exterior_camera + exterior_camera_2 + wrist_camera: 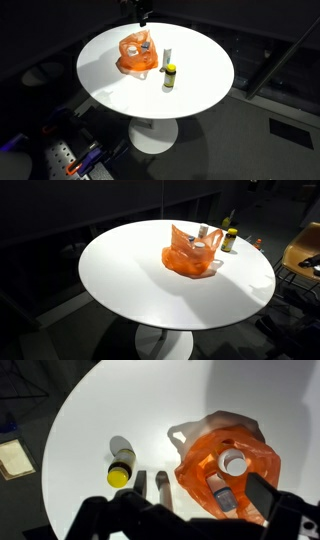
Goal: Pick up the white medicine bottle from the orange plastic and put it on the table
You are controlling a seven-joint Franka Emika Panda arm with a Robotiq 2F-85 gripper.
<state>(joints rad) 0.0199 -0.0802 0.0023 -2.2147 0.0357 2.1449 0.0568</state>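
Note:
A crumpled orange plastic (205,465) lies on the round white table (90,420). A white medicine bottle (235,462) stands inside it, its round white top facing the wrist camera. A second small bottle with a grey-blue label (222,493) lies inside the plastic just beside it. My gripper (200,492) is open and empty, hanging high above the plastic, with its fingers on either side of the lying bottle in the wrist view. The plastic shows in both exterior views (135,57) (190,258). The gripper shows at the top edge of an exterior view (143,12).
A dark bottle with a yellow cap (121,463) (169,76) (229,240) stands on the table beside the plastic. A grey stick-like object (163,490) (167,55) is next to it. A chair (305,250) stands by the table's right edge.

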